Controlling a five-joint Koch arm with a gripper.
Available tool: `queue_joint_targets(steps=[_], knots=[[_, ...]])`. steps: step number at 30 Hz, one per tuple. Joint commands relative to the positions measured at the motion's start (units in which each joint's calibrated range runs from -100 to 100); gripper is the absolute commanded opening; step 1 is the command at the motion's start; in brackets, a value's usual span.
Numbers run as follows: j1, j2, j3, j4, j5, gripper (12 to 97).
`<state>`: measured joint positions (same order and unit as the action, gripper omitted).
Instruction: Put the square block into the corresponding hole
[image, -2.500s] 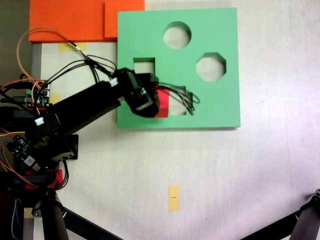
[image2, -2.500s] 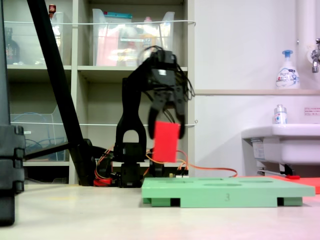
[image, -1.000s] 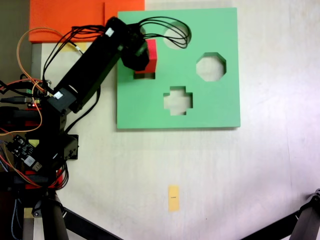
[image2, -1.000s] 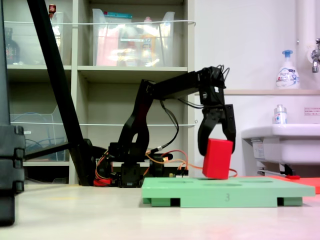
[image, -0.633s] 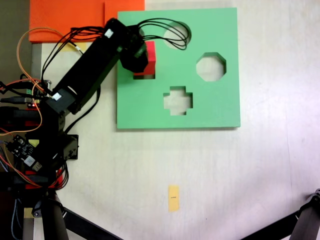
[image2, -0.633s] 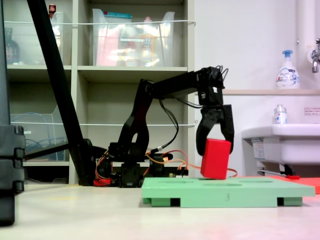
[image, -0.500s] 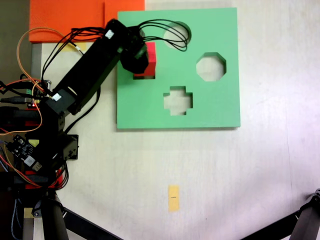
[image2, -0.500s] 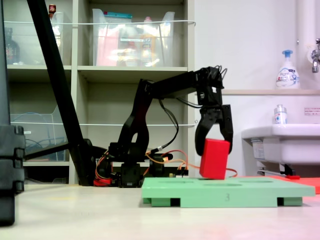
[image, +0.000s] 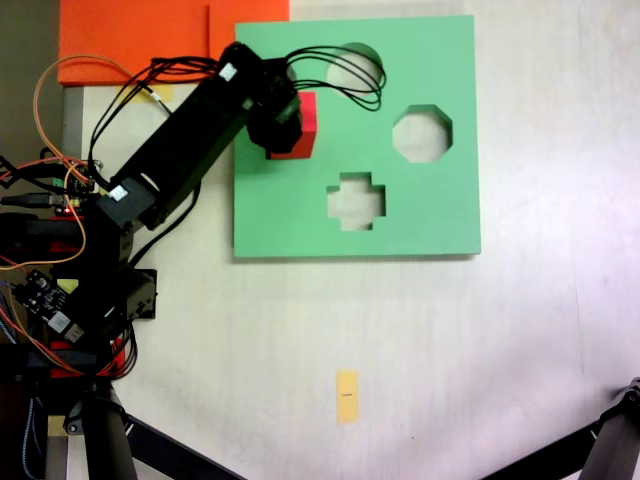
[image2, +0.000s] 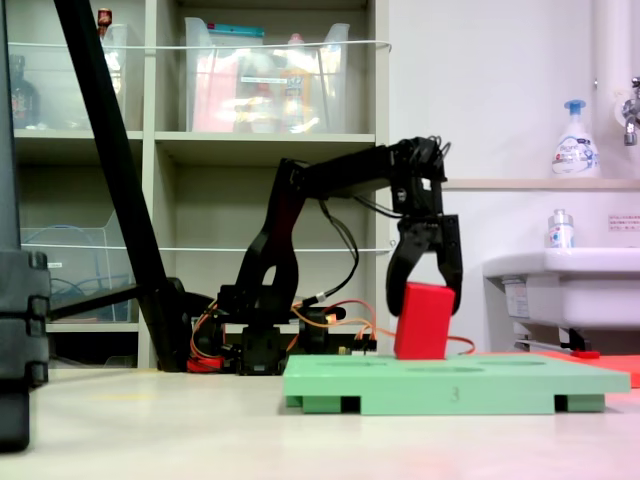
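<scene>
Gripping the square block (image2: 423, 320) between its two jaws, the gripper (image2: 424, 297) hung from the arm's wrist with its fingers pointing down over the green foam board (image: 420, 200). From the side the jaws straddled the block's upper part, one on each flank, and the block sat slightly tilted, its lower edge at or just into the board's top surface; contact there could not be confirmed.

From above, the block (image: 298, 126) lay directly below the gripper (image: 286, 125), over the hole (image: 288, 153), of which only a narrow dark sliver showed at the block's near edge. The arm (image: 180, 150) covered the block's left portion in that view.

Beyond the gripper to the right in the view from above lay the cross-shaped cutout (image: 356, 201) and the octagonal cutout (image: 421, 132), both apart from the block. A bundle of black cables (image: 340, 75) looped from the wrist across the round cutout (image: 352, 52). Well away from the gripper, on the bare table, lay a yellow paper strip (image: 347, 396).
</scene>
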<state>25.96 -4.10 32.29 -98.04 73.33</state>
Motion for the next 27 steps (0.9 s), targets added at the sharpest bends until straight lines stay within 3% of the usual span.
queue_joint_targets(steps=[1, 22, 25, 27], knots=[[0.4, 0.3, 1.1, -2.0, 0.7, 28.9], [2.2, 9.8, 1.1, -2.0, 1.6, 29.8], [2.5, 10.8, 1.1, -2.0, 1.6, 37.9], [2.9, 10.5, 1.1, -2.0, 1.6, 53.0]])
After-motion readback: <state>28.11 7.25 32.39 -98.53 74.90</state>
